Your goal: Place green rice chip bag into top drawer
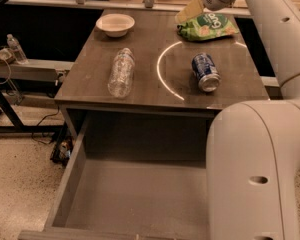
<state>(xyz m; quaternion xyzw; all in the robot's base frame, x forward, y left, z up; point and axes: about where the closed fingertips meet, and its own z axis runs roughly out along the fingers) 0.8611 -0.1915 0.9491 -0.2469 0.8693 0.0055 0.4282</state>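
White robot arm [255,174] fills the 3 to 5 o'clock side of the view and reaches up towards 1 o'clock. Grey wood-grain tabletop [155,39] spans the upper half. Below it, at 6 o'clock, the top drawer [130,199] stands pulled out, with nothing on its flat bottom.

Taking the tabletop's middle as the dial's centre:
- A clear plastic bottle [121,72] lies on its side at 8 o'clock.
- The green rice chip bag [207,26] lies flat at 1 o'clock, near the far edge and well apart from the drawer.
- A blue soda can [205,72] lies on its side at 4 o'clock.
- A white bowl [115,24] sits upright at 11 o'clock.

The gripper [189,13] is at the bag's 10 o'clock corner, right over or against its edge. It is open, but I cannot tell whether it touches the bag.
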